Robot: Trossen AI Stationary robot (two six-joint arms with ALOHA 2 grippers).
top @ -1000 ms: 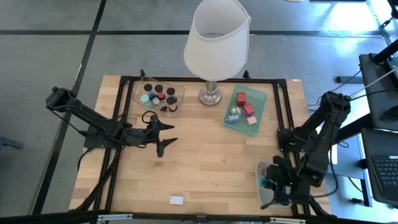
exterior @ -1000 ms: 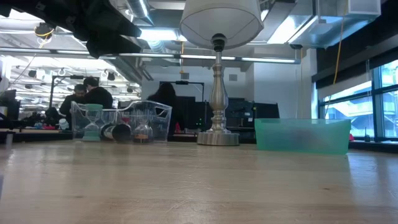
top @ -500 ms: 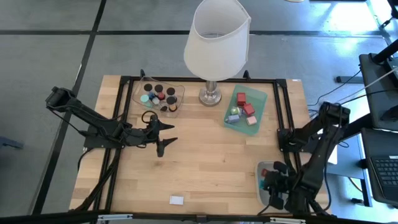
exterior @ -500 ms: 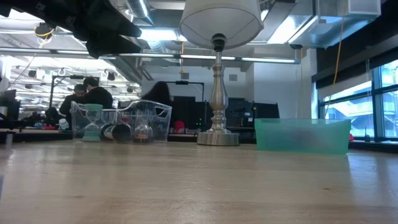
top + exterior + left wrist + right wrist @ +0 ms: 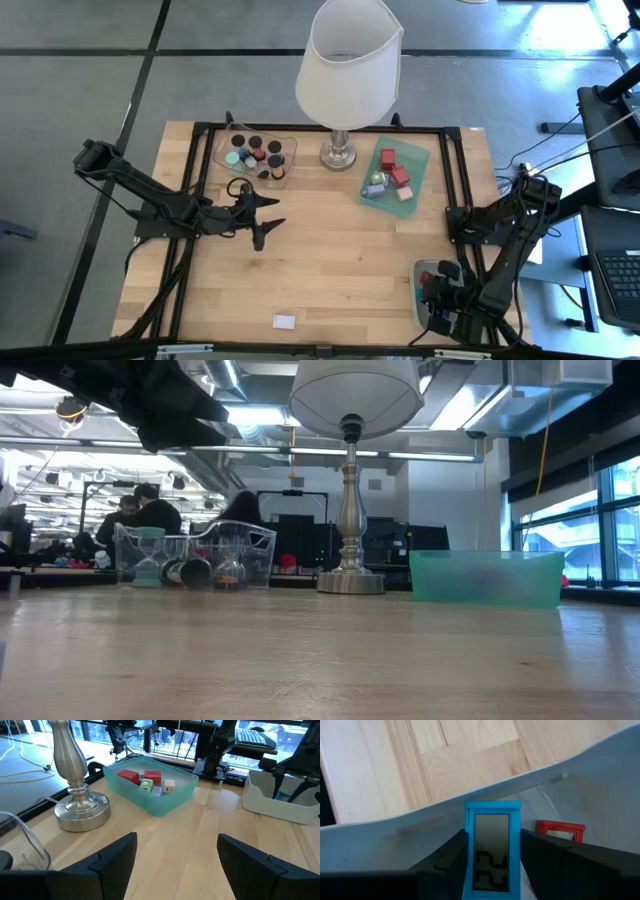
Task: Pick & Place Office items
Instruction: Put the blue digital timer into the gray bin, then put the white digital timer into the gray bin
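Note:
My right gripper (image 5: 441, 304) reaches down into a white tray (image 5: 421, 272) at the table's near right corner, shut on a flat blue tag with a grey display (image 5: 492, 852). A flat red tag (image 5: 561, 830) lies beside it in the tray. My left gripper (image 5: 274, 214) hangs open over the table's left middle, with nothing between its fingers (image 5: 177, 842). Black caps and small coloured pieces sit in a clear tray (image 5: 258, 155). Red, pink and pale blocks sit in a green tray (image 5: 395, 172). My right gripper pinches the blue tag between its two fingers, one on each long side edge (image 5: 468, 851). The fingers come from above, slanting steeply down, and run along the tag. Its display faces the wrist camera. The fingers hide its lower end, so I cannot tell whether it rests on the tray floor.
A tall lamp with a white shade (image 5: 348, 70) stands at the far middle, between the clear tray and the green tray. A small white block (image 5: 284, 321) lies near the front edge. Bare wood spreads across the table's middle. A black frame rail (image 5: 452, 190) runs along the right side.
My right gripper has sunk into the white tray toward the table's near edge and tipped more steeply downward, staying shut on the blue tag.

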